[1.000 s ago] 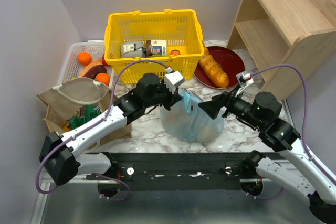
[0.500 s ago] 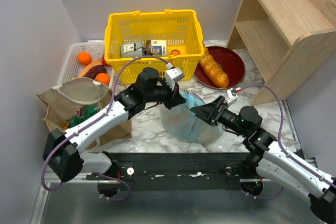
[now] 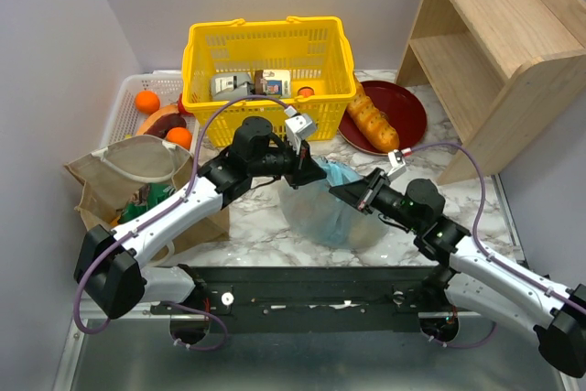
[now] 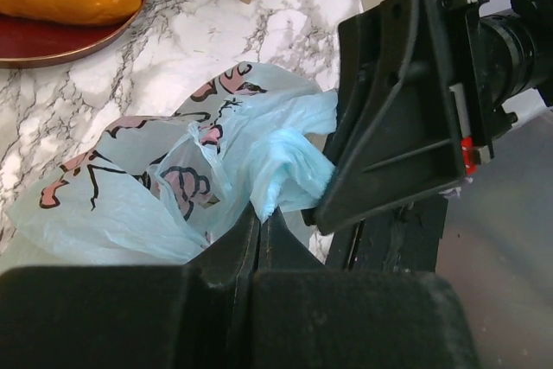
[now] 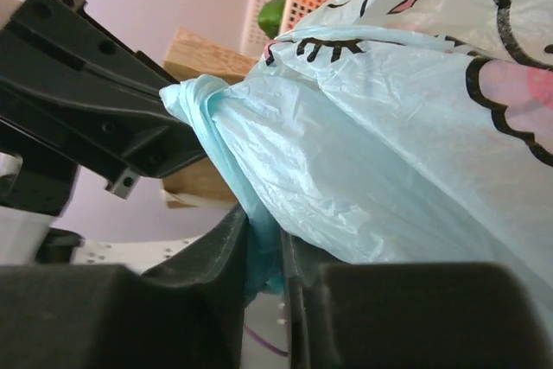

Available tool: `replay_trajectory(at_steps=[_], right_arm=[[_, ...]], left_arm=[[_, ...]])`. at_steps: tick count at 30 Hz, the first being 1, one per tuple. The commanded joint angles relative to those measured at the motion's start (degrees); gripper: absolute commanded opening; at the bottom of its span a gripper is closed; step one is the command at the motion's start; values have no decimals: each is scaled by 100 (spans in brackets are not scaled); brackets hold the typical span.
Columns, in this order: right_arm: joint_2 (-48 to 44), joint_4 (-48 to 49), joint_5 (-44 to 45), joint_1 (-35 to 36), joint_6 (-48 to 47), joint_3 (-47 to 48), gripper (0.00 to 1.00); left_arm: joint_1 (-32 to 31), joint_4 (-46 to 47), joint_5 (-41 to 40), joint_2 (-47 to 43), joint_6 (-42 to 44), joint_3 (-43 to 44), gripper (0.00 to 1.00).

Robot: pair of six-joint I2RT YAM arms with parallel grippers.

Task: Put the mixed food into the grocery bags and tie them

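Note:
The light-blue grocery bag (image 3: 334, 215), printed with a pink cartoon animal, stands filled at the table's middle. My left gripper (image 3: 314, 174) is shut on a twisted strip of its top (image 4: 289, 170), jaws pressed together (image 4: 259, 213). From the right, my right gripper (image 3: 339, 192) is shut on another strip of the same bag (image 5: 389, 127), blue plastic pinched between its jaws (image 5: 263, 231). The tan grocery bag (image 3: 137, 167) sits open at the left with a green packet (image 3: 156, 197) inside. Oranges (image 3: 146, 101) lie on the white tray. What is inside the blue bag is hidden.
A yellow mesh basket (image 3: 265, 52) at the back holds cartons and an orange (image 3: 305, 92). A bread loaf (image 3: 371, 124) lies on a red plate (image 3: 407, 103). A wooden shelf (image 3: 494, 43) stands at the right. The white tray (image 3: 124, 107) is at the far left.
My right arm swung left to the blue bag's top and its wide-open jaws closed on a strip of plastic. The left gripper kept its hold, shifting slightly.

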Motion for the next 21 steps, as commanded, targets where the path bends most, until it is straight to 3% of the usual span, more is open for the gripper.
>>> replay_trajectory(at_steps=[1, 3, 11, 17, 21], right_arm=[[220, 141, 220, 167, -390, 198, 7], [316, 63, 352, 255, -469, 233, 1], [1001, 378, 1256, 458, -1023, 303, 1], [1494, 1468, 1888, 774, -1392, 251, 1], [1600, 1355, 2627, 923, -1516, 295, 1]], left_arm=[[54, 486, 177, -197, -279, -219, 0], [90, 635, 186, -215, -384, -271, 0], [142, 979, 564, -233, -929, -377, 0], [178, 1208, 590, -233, -1404, -491, 0], [230, 1181, 573, -241, -1571, -526, 0]])
